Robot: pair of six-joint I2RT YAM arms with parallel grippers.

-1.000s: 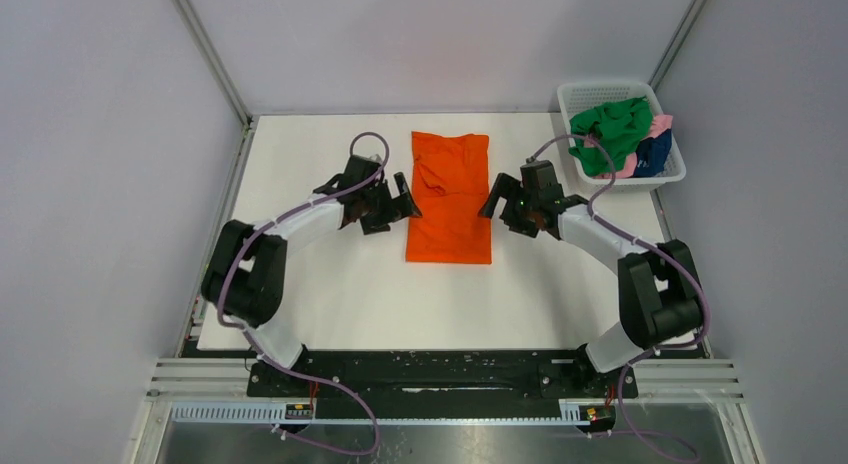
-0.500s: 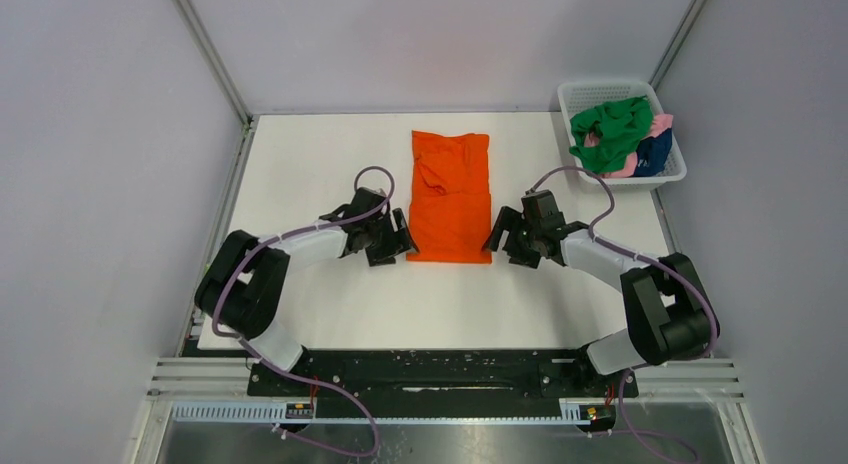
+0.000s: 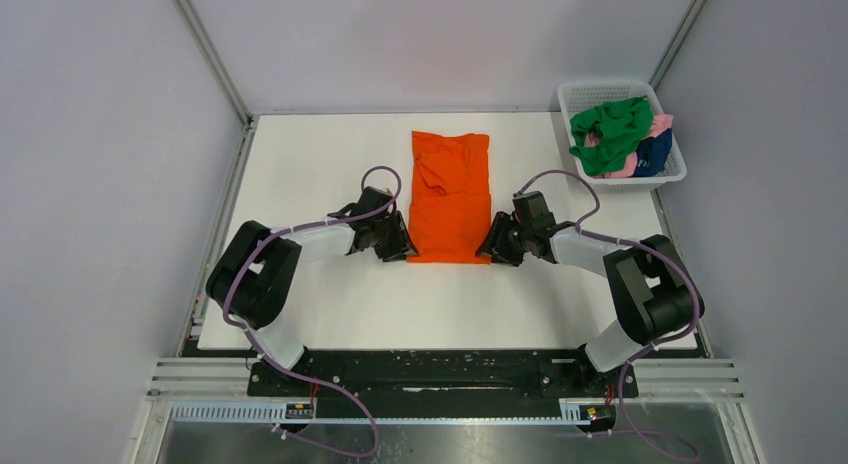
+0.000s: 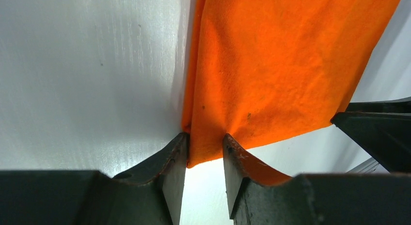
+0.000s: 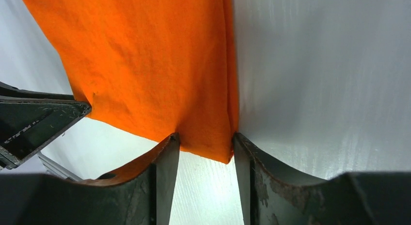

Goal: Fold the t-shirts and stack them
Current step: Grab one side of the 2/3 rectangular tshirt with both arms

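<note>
The bright orange t-shirt (image 3: 450, 194) lies folded into a long strip in the middle of the white table. My left gripper (image 3: 398, 246) is low at its near left corner and my right gripper (image 3: 490, 246) at its near right corner. In the left wrist view the jaws (image 4: 203, 137) stand narrowed round the orange corner (image 4: 271, 65), both tips touching cloth, a gap still showing. In the right wrist view the jaws (image 5: 206, 137) straddle the other corner (image 5: 155, 65) with a wider gap. More t-shirts, green (image 3: 612, 129), pink (image 3: 662, 124) and navy (image 3: 652, 154), are bunched together at the back right.
Those bunched shirts sit in a white mesh basket (image 3: 605, 87) at the table's back right corner. Grey walls enclose the table on three sides. The black rail with both arm bases runs along the near edge.
Both arms have come down and toward the near edge, from beside the shirt's middle to its near corners. Both pairs of jaws have narrowed from wide open.
</note>
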